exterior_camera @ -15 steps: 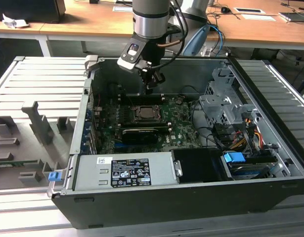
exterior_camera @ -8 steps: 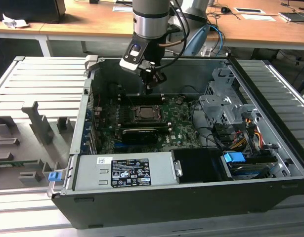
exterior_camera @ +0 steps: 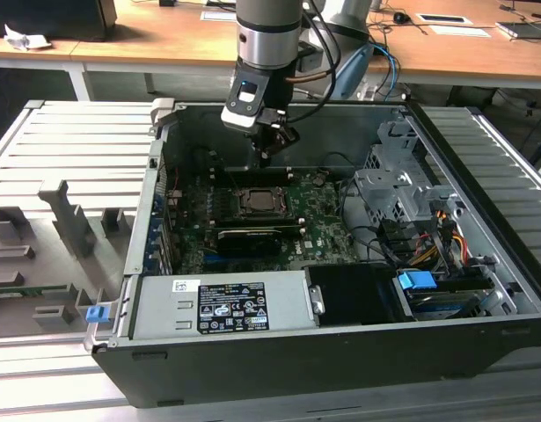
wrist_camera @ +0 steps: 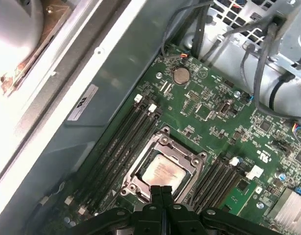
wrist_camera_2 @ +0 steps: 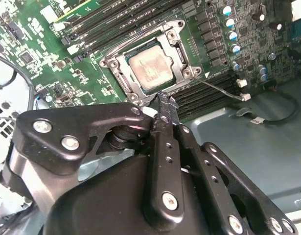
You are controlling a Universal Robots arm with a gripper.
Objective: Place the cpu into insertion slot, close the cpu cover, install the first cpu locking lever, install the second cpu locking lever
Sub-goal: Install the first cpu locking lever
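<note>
The cpu [exterior_camera: 259, 200] [wrist_camera_2: 150, 68] [wrist_camera: 162, 172] lies flat in the insertion slot [wrist_camera_2: 122, 79] on the green motherboard, silvery top up. The cpu cover [wrist_camera_2: 182, 54] [wrist_camera: 189, 164] lies down around it, and the chip shows through its square window. A thin wire locking lever [wrist_camera_2: 221, 88] sticks out sideways from one socket corner. Whether the other lever is latched I cannot tell. My gripper [exterior_camera: 268, 151] [wrist_camera_2: 165, 99] [wrist_camera: 162, 192] hangs above the socket's edge, near the case's back wall. Its fingers are pressed together, shut and holding nothing.
The open case [exterior_camera: 481, 149] walls in the board. A labelled power supply [exterior_camera: 222, 303] sits in front, a drive cage [exterior_camera: 402, 189] with cables at the exterior view's right. A black card [exterior_camera: 248, 237] lies just in front of the socket. Memory slots [wrist_camera: 123, 142] flank it.
</note>
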